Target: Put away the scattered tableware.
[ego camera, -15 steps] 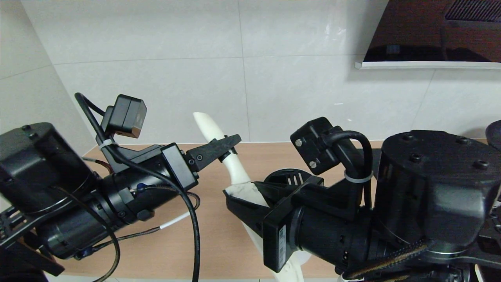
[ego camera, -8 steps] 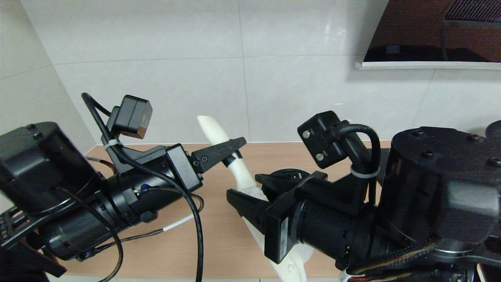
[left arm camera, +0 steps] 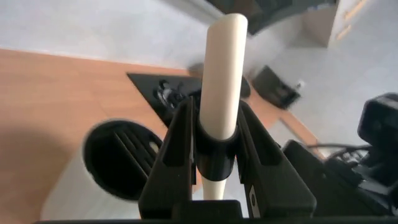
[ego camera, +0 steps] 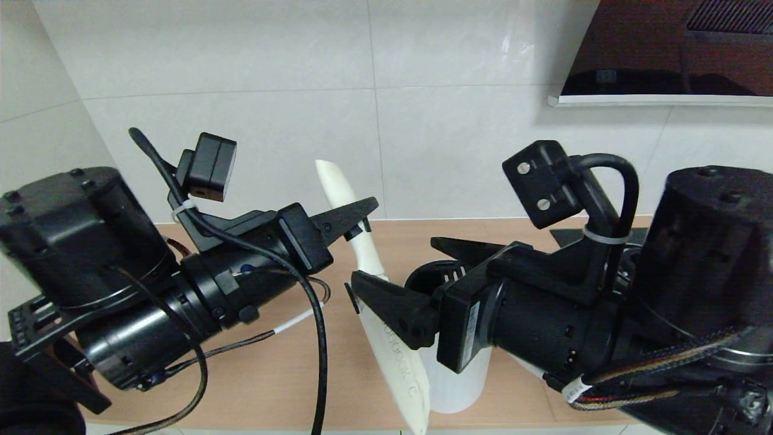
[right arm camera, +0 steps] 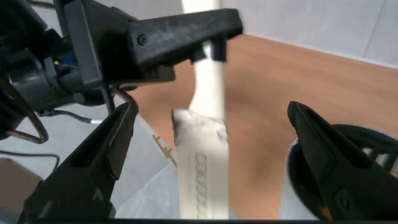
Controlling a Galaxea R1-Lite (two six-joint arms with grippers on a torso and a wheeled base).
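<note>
Behind the right gripper (ego camera: 395, 263), one white holder (ego camera: 456, 386) sits mostly hidden; left gripper (ego camera: 362, 219) clamps the one knife (ego camera: 392, 356), right's spread wide.

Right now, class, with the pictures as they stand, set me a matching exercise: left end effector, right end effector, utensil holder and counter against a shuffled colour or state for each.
Things:
1. left end effector
2. right end effector
3. utensil holder
4. counter

States:
A. open
B. brown wood
C. shut on the white knife
D. white body, black slotted top

Pairs: 1-C, 2-A, 3-D, 4-B
</note>
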